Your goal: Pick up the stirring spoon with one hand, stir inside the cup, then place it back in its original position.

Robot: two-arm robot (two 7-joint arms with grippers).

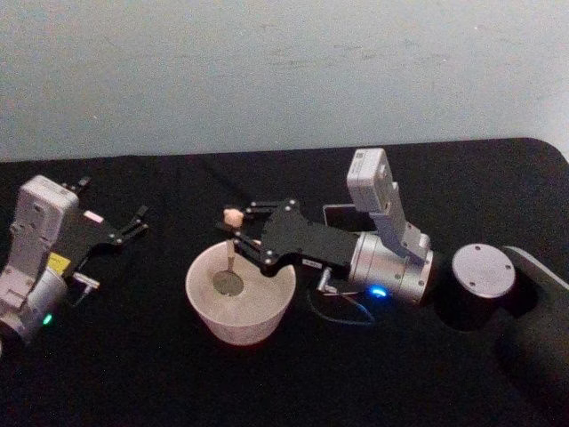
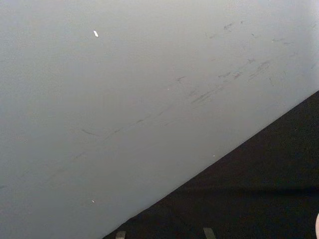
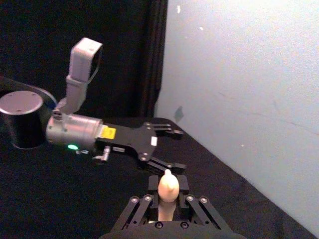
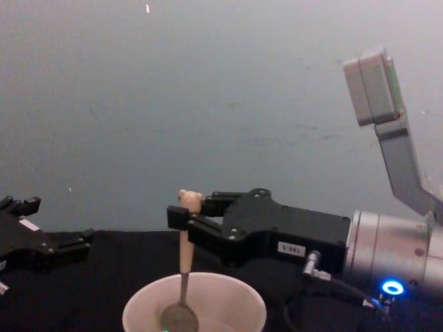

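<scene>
**Right end effector** (image 1: 233,228): closed narrowly on the stirring spoon (image 1: 230,260). Both fingers press the pale peach handle just under the bear-head top, which stands proud above the fingertips. In the right wrist view the bear head sits squarely between the two black fingers.

**Stirring spoon:** hangs nearly upright below the grip point. The peach handle narrows to a thin dark neck. The round metal bowl is down inside the cup (image 1: 240,322), near its floor. Contact with the floor cannot be confirmed.

**Cup:** cream, wide and round, upright on the black desk (image 1: 133,378). It is directly beneath the right end effector's fingertips.

**Left end effector** (image 1: 108,203): fingers spread wide, holding nothing. It is over the desk, well apart from the cup, on the far side of it from the right end effector.
</scene>
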